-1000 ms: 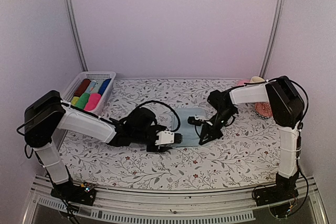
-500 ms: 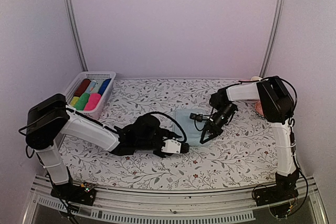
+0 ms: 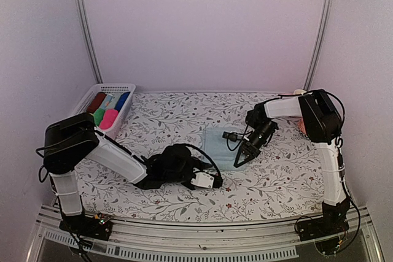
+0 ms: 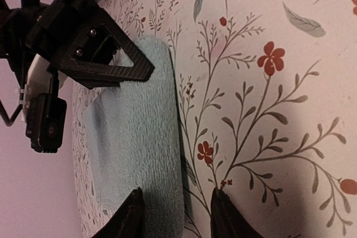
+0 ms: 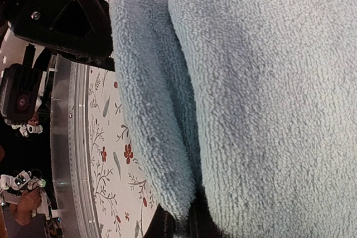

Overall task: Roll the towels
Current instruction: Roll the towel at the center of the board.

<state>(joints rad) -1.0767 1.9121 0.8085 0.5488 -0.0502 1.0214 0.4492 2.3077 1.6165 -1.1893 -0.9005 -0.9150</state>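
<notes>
Top external view: a pale blue fuzzy towel [image 3: 215,142] lies on the table with a leaf and flower cover [image 3: 282,182], in the middle of the frame.
Towel shape: mostly flat. In the right wrist view, the left edge of the towel [image 5: 268,82] is folded over into a fat, soft lip.
Right gripper [image 3: 238,160]: just right of the middle of the frame. It is closed tight and pinches the folded edge of the towel, seen at the bottom of the right wrist view.
Left gripper [image 3: 218,182]: low on the table, below the middle of the frame, just beside the towel. Its two fingers [image 4: 134,218] stand apart. The towel's edge shows in the gap between them, at the bottom of the left wrist view.
Basket: a white plastic basket [image 3: 113,86] sits in the upper left. It holds coloured rolls, and one is a bright pink towel roll [image 3: 109,118].
</notes>
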